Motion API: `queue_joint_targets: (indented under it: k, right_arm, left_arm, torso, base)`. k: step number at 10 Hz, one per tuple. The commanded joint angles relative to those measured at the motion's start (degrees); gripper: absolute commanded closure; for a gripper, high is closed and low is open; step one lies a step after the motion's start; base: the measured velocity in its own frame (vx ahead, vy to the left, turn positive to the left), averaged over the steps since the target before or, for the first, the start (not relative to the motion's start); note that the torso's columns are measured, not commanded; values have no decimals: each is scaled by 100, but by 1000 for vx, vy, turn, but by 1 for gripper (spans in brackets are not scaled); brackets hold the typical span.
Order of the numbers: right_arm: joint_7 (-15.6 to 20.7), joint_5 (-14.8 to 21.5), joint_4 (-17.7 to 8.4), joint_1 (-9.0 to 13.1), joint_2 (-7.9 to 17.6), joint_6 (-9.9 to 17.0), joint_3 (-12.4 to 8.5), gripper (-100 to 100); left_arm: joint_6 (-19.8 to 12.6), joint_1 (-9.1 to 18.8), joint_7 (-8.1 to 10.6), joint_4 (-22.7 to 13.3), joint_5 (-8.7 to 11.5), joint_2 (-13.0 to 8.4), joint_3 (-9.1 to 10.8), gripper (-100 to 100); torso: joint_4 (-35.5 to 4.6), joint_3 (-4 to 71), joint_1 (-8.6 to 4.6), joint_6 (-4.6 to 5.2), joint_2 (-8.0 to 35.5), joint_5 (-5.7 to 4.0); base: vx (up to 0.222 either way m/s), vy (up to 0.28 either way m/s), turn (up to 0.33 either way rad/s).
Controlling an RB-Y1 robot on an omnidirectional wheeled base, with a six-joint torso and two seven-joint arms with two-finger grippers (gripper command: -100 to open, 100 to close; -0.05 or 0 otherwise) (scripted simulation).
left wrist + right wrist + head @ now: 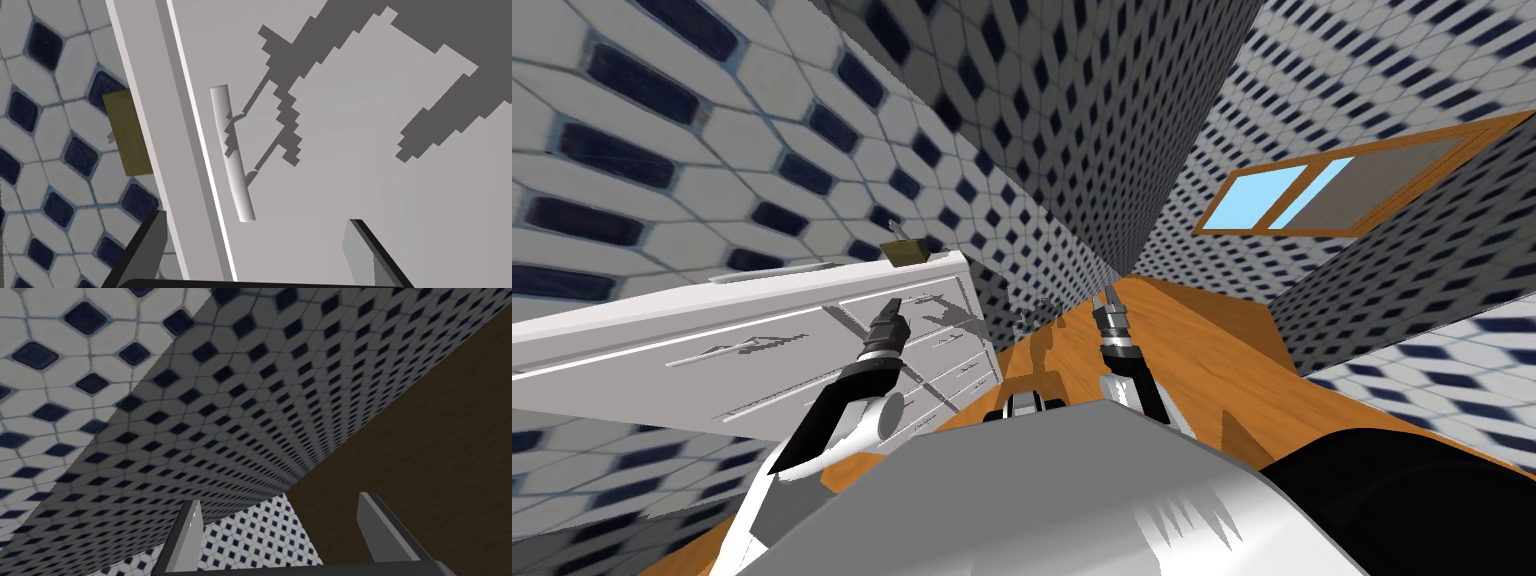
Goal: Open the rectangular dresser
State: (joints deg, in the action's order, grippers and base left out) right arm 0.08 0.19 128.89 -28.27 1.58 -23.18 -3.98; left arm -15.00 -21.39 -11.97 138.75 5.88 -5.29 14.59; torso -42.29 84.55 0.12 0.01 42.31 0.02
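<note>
The white rectangular dresser [662, 360] stands against the tiled wall on the robot's left, and its drawers appear shut. The left arm reaches toward an upper drawer front [350, 150]. The left claw [256, 220] is spread and empty, aimed at a pale grey cylindrical bar handle [232, 155] that lies ahead of the blades, untouched and nearer one blade than the other. The right claw [279, 498], also spread, hangs over the wooden floor [1212, 360]. A small olive box [127, 132] sits on the dresser top. The step in hand appears to be the approach to the handle. The next move probably calls for centring, advancing until the blades flank the bar, closing, then pulling outward.
</note>
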Motion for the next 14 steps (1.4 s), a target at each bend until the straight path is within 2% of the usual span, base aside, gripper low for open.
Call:
queue_joint_targets:
  k: [1, 2, 3, 4, 6, 7, 11, 12, 14]
  right_arm:
    - [0, 0, 0, -1, 1, 0, -1, 0]
    - [0, 0, 0, -2, 1, 0, -1, 0]
    - [0, 0, 0, -2, 1, 0, -1, 0]
    - [0, 0, 0, -1, 1, 0, -1, 0]
    - [0, 0, 0, 2, 0, 0, 1, 0]
    - [0, 0, 0, 2, 0, 0, 1, 0]
    - [0, 0, 0, 1, -1, 0, 1, 0]
    - [0, 0, 0, 1, -1, 0, 1, 0]
    - [0, 0, 0, 1, 0, 0, 0, 0]
  left_arm:
    - [-213, -63, 2, 272, 34, 6, 41, -100]
    - [-304, -90, 3, 389, 49, 8, 59, -100]
    - [-257, -69, 3, 331, 37, 9, 49, -100]
    - [-121, -36, 1, 156, 20, 3, 24, 100]
    - [0, 0, 0, 0, 0, 0, 0, 100]
    - [15, 64, -2, 66, -6, 2, 6, 100]
    - [-395, -213, -11, 543, 66, 12, -4, 100]
    - [-320, -161, -2, 482, 64, 1, 10, 100]
    - [-349, -240, -14, 545, 101, 2, 0, 100]
  torso:
    - [4, 10, 10, -1, -18, 3]
    - [8, 16, 0, -1, -26, 2]
    - [7, 14, -1, -1, -22, 0]
    - [0, -2, -12, -1, 6, -2]
    - [26, -24, -1, -3, 17, 28]
    - [32, -8, 18, -7, -3, 33]
    - [12, -1, -15, -1, -5, 5]
    - [10, 6, -15, 4, -12, -1]
    - [9, 5, -12, 2, -7, 0]
  base:
    - [100, 11, -9]
    - [113, 35, -6]
    - [54, 23, -2]
    - [-50, -6, 13]
    - [-98, -19, 3]
    - [-67, -22, -20]
    - [-93, -82, 20]
    - [-47, -36, 10]
    - [-116, -44, 9]
